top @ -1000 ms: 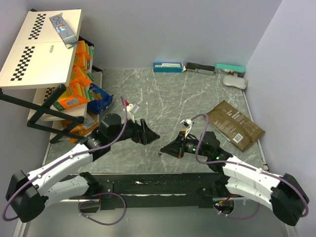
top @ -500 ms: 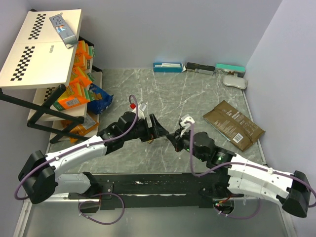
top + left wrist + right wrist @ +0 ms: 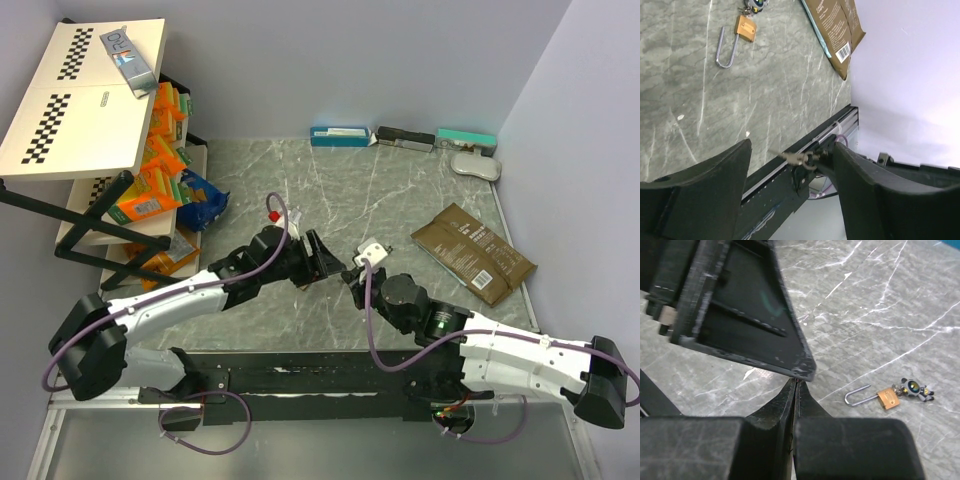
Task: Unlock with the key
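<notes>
A small brass padlock (image 3: 745,28) with a long silver shackle lies flat on the marble table (image 3: 685,100). A robot-shaped charm (image 3: 754,5) lies at its body end. The padlock also shows in the right wrist view (image 3: 886,397). In the top view it is hidden. My right gripper (image 3: 796,381) is shut, and a silver key (image 3: 791,158) sticks out of its tip. My left gripper (image 3: 792,145) is open, with its jaws on either side of that key. In the top view the left gripper (image 3: 328,262) and right gripper (image 3: 352,278) meet mid-table.
A brown pouch (image 3: 475,250) lies at the right and also shows in the left wrist view (image 3: 836,25). A rack of snack packs (image 3: 160,190) stands at the left under a checkered board (image 3: 85,95). Flat boxes (image 3: 340,135) line the back wall.
Both grippers have moved in from apart and now meet at mid-table. The left arm reached right and the right gripper moved toward the back wall with the key.
</notes>
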`<action>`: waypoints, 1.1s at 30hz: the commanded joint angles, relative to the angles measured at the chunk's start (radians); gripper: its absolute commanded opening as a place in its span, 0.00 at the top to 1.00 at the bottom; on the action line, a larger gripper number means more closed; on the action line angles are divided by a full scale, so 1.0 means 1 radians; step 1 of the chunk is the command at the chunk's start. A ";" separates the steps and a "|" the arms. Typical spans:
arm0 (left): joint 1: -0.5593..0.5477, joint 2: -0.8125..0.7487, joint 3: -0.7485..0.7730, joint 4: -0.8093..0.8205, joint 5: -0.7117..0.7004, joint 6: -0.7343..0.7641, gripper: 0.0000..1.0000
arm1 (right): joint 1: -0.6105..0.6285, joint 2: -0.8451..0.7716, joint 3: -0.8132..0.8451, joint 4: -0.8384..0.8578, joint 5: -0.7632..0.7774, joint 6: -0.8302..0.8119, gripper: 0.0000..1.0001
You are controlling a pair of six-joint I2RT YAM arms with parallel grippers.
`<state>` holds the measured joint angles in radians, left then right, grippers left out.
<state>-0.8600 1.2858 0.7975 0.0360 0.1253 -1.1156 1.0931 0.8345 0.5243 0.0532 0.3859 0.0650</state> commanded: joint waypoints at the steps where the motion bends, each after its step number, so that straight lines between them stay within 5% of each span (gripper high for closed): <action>1: -0.011 0.023 0.054 0.057 -0.023 -0.024 0.30 | 0.025 0.001 0.039 0.037 0.053 -0.050 1.00; 22: -0.050 0.150 0.089 0.122 0.054 -0.009 0.99 | 0.108 0.143 0.089 0.030 0.232 -0.154 1.00; 30: -0.050 0.138 0.037 0.212 0.047 -0.020 0.99 | 0.129 0.222 0.140 -0.003 0.297 -0.131 1.00; 33: -0.050 0.107 0.014 0.209 -0.007 0.011 0.99 | 0.129 0.235 0.152 -0.026 0.282 -0.082 0.89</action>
<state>-0.8883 1.4319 0.8352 0.1703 0.1047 -1.1255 1.2129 1.0557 0.6079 -0.0059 0.6693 -0.0658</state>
